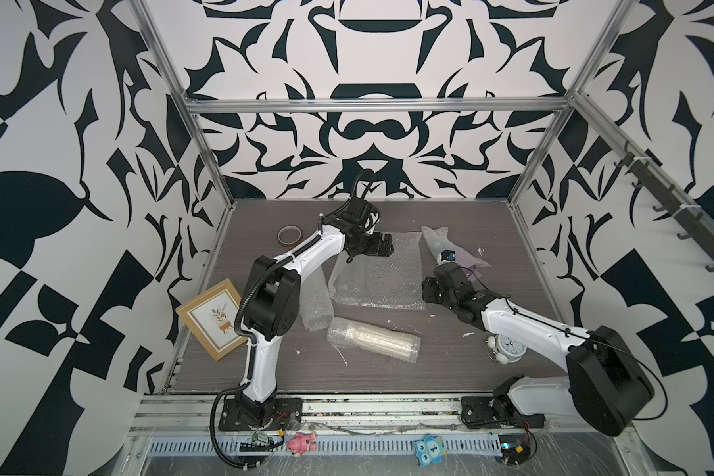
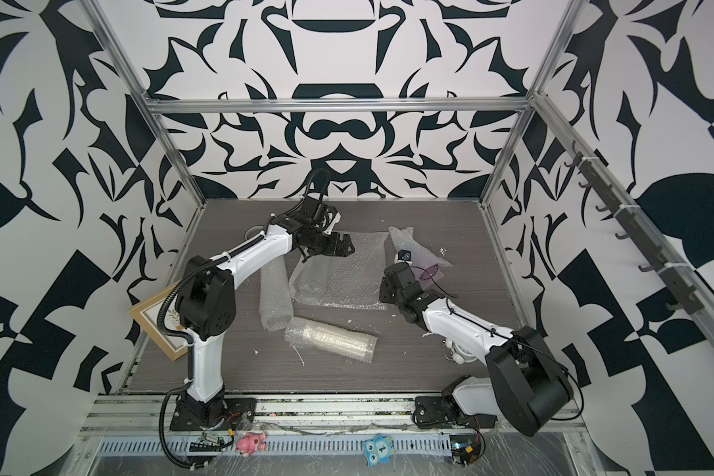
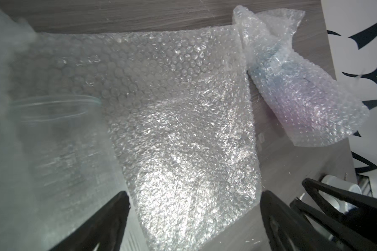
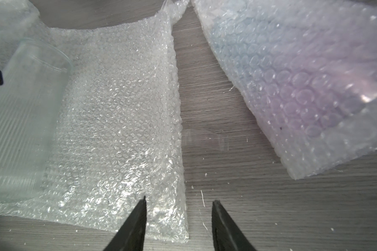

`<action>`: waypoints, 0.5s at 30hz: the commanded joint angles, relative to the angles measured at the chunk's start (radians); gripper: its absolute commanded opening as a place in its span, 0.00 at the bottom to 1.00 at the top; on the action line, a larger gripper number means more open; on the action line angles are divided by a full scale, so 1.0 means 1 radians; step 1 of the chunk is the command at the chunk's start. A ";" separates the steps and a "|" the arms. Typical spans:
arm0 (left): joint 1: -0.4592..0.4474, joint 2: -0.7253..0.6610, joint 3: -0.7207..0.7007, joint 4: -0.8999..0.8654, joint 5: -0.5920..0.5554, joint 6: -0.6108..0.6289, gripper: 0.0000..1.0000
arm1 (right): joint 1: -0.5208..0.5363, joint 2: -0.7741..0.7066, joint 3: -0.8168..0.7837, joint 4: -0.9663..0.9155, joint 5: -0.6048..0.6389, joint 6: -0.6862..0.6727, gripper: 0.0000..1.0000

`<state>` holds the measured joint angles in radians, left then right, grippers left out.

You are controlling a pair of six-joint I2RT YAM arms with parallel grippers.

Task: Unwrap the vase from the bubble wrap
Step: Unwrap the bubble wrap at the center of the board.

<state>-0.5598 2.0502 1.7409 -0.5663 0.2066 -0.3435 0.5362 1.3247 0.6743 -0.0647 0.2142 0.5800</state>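
Observation:
A sheet of bubble wrap (image 1: 392, 284) (image 2: 353, 284) lies spread out mid-table. On its left part rests the vase (image 1: 349, 282) (image 2: 312, 277), clear ribbed glass on its side, with a flap of wrap curled up beside it. My left gripper (image 3: 194, 195) (image 1: 388, 247) hovers open above the sheet's far side, holding nothing; the vase (image 3: 52, 141) shows beside one finger. At the sheet's near right corner my right gripper (image 4: 179, 200) (image 1: 426, 290) straddles the sheet's edge, jaws partly apart and empty. The vase (image 4: 20, 130) lies well away from it, on the sheet (image 4: 118, 119).
A wrapped bundle (image 1: 450, 247) (image 4: 303, 76) with a blue and purple thing inside lies at the back right. One rolled bubble-wrap tube lies in front of the sheet, another at its left. A picture frame (image 1: 213, 317), a tape roll (image 1: 288, 235) and an alarm clock (image 1: 508, 348) stand around.

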 commanded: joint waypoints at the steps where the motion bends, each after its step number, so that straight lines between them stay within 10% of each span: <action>1: 0.038 0.022 0.049 -0.062 -0.064 0.000 0.97 | -0.003 -0.024 0.007 -0.011 0.024 0.003 0.51; 15: 0.218 0.033 0.041 -0.094 -0.137 0.051 0.98 | -0.003 -0.008 0.019 -0.020 0.028 -0.002 0.51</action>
<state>-0.3683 2.0567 1.7668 -0.6212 0.0914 -0.3126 0.5362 1.3251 0.6743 -0.0834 0.2211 0.5797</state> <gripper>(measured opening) 0.982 0.506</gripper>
